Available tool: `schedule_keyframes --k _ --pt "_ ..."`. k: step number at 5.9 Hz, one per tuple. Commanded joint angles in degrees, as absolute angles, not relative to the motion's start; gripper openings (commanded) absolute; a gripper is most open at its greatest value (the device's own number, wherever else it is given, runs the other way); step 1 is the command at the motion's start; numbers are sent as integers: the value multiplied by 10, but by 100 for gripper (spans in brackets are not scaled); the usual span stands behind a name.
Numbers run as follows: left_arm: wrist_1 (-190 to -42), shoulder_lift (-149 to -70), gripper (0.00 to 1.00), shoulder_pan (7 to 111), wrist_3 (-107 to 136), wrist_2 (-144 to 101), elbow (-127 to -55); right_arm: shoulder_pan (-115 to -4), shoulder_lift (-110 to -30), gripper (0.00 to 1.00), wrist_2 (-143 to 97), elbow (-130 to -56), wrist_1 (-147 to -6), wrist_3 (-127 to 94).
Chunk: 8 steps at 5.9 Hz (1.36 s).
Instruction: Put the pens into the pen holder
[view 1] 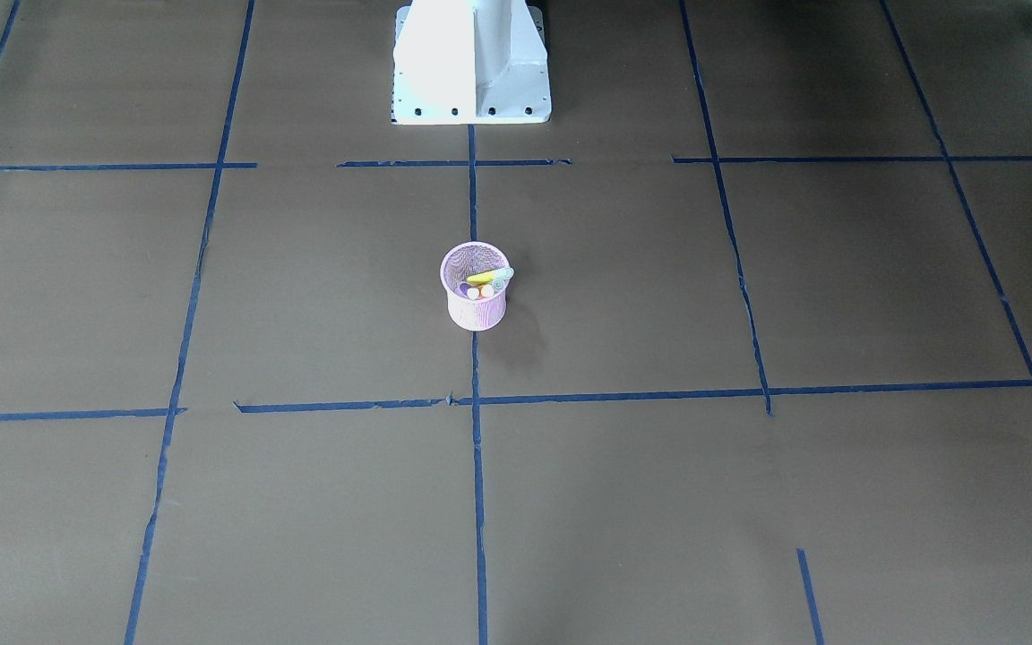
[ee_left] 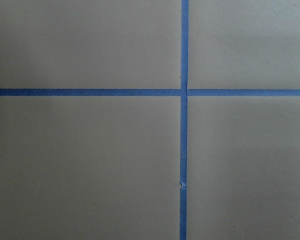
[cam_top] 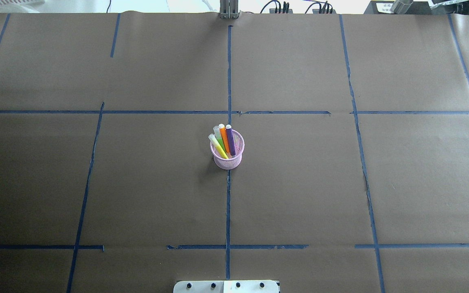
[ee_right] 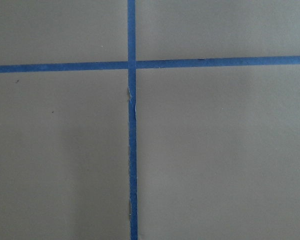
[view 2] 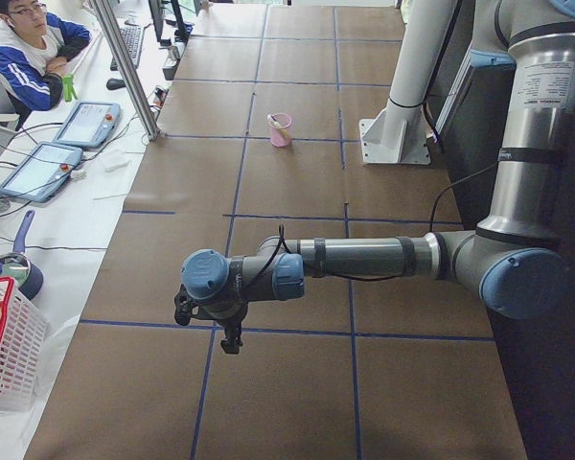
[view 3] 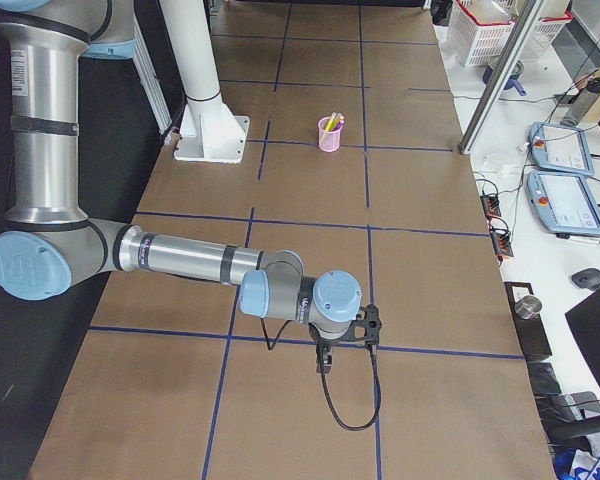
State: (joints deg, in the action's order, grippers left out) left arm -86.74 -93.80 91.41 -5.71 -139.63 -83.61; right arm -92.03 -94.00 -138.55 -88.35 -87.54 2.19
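The holder (cam_top: 228, 160), a pink mesh cup, stands upright at the middle of the table (cam_top: 340, 183), on the blue centre tape line (cam_top: 228, 211) and between the two cross lines, straight out from the robot's base (view 1: 471, 63). All four pens sit in it, lower ends down inside the mesh and pale caps up above the rim. Their long axes are tilted: in the overhead view every cap leans away from the robot and a little toward its left. The yellow pen (cam_top: 218, 147) leans farthest and, in the front view, lies across the rim. Beside it come the green pen (cam_top: 218, 134), then the orange pen (cam_top: 224, 139) and the purple pen (cam_top: 230, 140), close together and nearly parallel. The left arm (view 2: 364, 257) reaches out level over the table's left end, well apart from the holder. The left gripper (view 2: 232, 341) hangs below its wrist, and whether it is clenched or released cannot be told. The right arm (view 3: 180, 258) mirrors this at the table's right end. The right gripper (view 3: 323, 360) also points down, with a cable looping beneath it, and its state cannot be told either. Both wrist views show only brown paper and a tape cross. Off the table's far side are an operator (view 2: 34, 48), seated with arms folded, two tablets (view 2: 86, 125), a metal post (view 2: 125, 67) and a white basket (view 2: 10, 345).
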Motion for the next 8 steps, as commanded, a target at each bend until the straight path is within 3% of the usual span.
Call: schedule_keyframes --k 1,8 --pt "-867 -938 100 914 -57 -1396 -836 -936 -934 100 -1388 -910 -873 4" --pt "-870 -938 100 914 -56 -1394 -836 -937 -942 100 -1390 -919 -874 -31"
